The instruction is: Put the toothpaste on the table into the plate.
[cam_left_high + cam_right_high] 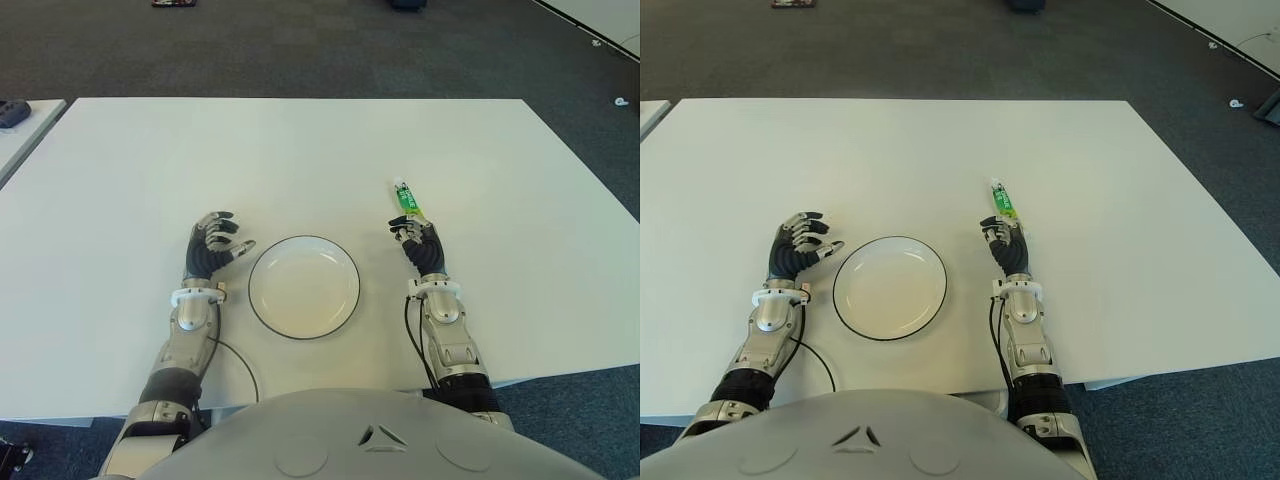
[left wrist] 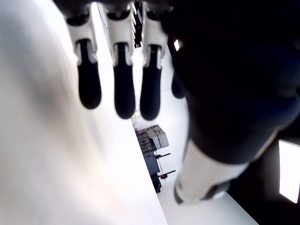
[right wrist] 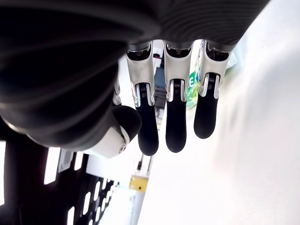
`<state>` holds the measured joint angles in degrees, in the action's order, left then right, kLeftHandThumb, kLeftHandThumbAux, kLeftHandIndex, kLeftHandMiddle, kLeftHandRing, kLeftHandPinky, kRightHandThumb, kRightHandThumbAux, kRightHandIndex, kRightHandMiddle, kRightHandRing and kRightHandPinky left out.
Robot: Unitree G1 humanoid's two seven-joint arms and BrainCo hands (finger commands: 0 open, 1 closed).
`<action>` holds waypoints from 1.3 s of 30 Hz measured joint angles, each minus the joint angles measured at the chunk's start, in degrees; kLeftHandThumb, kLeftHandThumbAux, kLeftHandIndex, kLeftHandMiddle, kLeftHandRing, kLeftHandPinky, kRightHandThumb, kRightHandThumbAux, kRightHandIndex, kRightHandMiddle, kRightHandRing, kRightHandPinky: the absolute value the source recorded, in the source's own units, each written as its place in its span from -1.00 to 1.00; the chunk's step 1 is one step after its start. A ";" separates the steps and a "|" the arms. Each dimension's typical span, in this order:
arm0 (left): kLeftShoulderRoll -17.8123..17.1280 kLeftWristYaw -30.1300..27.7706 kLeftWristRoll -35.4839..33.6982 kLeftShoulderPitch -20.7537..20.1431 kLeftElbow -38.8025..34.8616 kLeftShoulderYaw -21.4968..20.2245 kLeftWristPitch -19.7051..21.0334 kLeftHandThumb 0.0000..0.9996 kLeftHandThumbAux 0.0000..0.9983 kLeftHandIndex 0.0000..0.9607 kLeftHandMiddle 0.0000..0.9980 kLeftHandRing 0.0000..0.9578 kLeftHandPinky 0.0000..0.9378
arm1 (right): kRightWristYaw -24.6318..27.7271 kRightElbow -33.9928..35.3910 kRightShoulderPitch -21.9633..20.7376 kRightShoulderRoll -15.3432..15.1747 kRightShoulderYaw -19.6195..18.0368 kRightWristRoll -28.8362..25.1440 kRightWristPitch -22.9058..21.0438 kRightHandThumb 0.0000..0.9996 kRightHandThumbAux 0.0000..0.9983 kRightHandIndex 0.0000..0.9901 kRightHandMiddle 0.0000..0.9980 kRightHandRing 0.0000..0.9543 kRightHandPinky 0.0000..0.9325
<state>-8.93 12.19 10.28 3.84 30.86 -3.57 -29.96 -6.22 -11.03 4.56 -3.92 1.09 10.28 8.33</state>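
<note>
A green and white toothpaste tube point(image 1: 407, 200) lies on the white table point(image 1: 300, 160), to the right of a white plate with a dark rim point(image 1: 303, 286). My right hand point(image 1: 414, 236) sits just on the near side of the tube, fingertips close to its near end, fingers relaxed and holding nothing. In the right wrist view a strip of the green tube point(image 3: 193, 84) shows beyond the extended fingers point(image 3: 176, 126). My left hand point(image 1: 220, 240) shows just left of the plate, fingers loosely curled around nothing.
A second table's corner with a dark object point(image 1: 12, 112) shows at the far left. A thin black cable point(image 1: 240, 365) loops on the table by my left forearm. Dark carpet surrounds the table.
</note>
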 measured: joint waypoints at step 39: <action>0.87 0.58 0.59 1.85 -5.91 0.44 9.20 0.39 0.45 -0.10 0.22 0.31 0.30 | -4.56 16.53 -3.01 -5.78 0.92 13.15 -1.24 0.41 0.47 -0.19 -0.45 -0.46 -0.47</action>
<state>-8.06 12.76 10.87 5.69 24.95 -3.13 -20.75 -10.78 5.50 1.55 -9.70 2.01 23.43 7.10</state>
